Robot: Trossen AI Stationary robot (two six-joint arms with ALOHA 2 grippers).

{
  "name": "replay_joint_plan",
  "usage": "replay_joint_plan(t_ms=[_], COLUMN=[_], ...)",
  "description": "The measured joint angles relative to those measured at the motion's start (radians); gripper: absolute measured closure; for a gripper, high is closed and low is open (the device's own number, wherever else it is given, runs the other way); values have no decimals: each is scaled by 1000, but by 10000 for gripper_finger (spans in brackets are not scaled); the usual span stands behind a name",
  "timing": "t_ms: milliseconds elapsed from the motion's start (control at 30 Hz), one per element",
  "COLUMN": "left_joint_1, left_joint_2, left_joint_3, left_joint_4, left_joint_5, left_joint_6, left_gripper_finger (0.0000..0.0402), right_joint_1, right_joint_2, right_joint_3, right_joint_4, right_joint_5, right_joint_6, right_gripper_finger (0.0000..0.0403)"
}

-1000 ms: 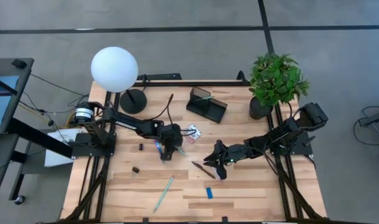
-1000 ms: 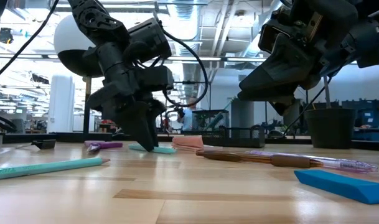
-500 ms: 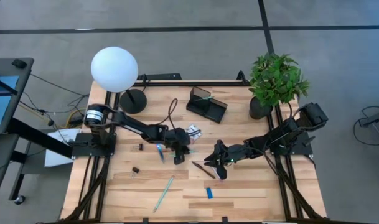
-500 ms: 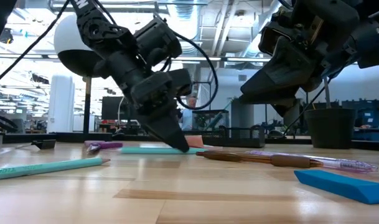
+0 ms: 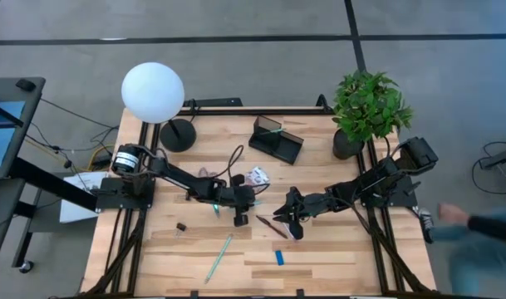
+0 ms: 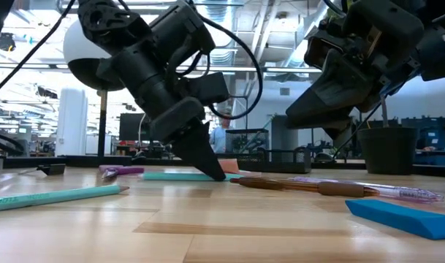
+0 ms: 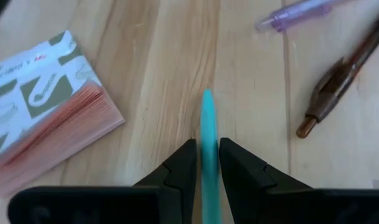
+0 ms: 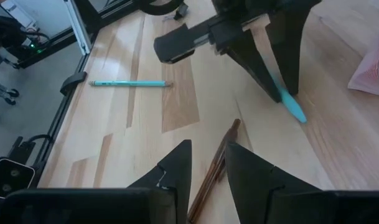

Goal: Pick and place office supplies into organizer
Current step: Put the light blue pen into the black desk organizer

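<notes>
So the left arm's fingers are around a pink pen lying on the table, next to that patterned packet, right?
Not quite: the pen is teal, not pink. The left wrist view shows the left gripper with its fingers part open around the pen, lying on the table next to the patterned packet.

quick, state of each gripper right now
left gripper: part open around the teal pen, low at the table.
right gripper: open, empty, above the brown pen.

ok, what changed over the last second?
The left claw slid toward the table's middle, dragging the teal pen with it, and narrowed a little around it; the pen still lies on the table. A person came in at the right edge. The right claw stayed over the brown pen.
</notes>
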Motion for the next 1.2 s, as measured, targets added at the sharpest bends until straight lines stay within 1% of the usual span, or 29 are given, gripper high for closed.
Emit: replay_joint_plan(t_ms=[100, 300, 600, 667, 767, 800, 1000, 1100, 1200], left_joint_1=[-10, -36, -41, -40, -40, -40, -41, -42, -43], left_joint_2=[0, 1, 1, 1, 0, 0, 0, 4, 5], left_joint_3=[-21, -35, -35, -35, -35, -35, -37, -38, -35], left_joint_4=[42, 74, 73, 70, 62, 61, 94, 144, 159], left_joint_5=[-12, -92, -96, -91, -91, -91, -94, -106, -128], left_joint_6=[-58, -69, -100, -103, -114, -123, -147, -176, -182], left_gripper_finger=[333, 333, 335, 346, 381, 387, 392, 395, 395], right_joint_1=[0, 0, 0, 0, 0, 0, 0, 0, 0], right_joint_2=[0, 0, 0, 0, 0, 0, 0, 0, -4], right_joint_3=[0, 0, 0, 0, 0, 0, 0, 0, 1], right_joint_4=[-9, -20, -34, -33, -33, -33, -31, -31, -31], right_joint_5=[0, 0, -1, 0, 0, 0, 6, 37, 71], right_joint_6=[0, 0, 0, 0, 0, 0, 11, 48, 53], right_gripper_finger=[310, 310, 310, 310, 310, 310, 310, 310, 310])
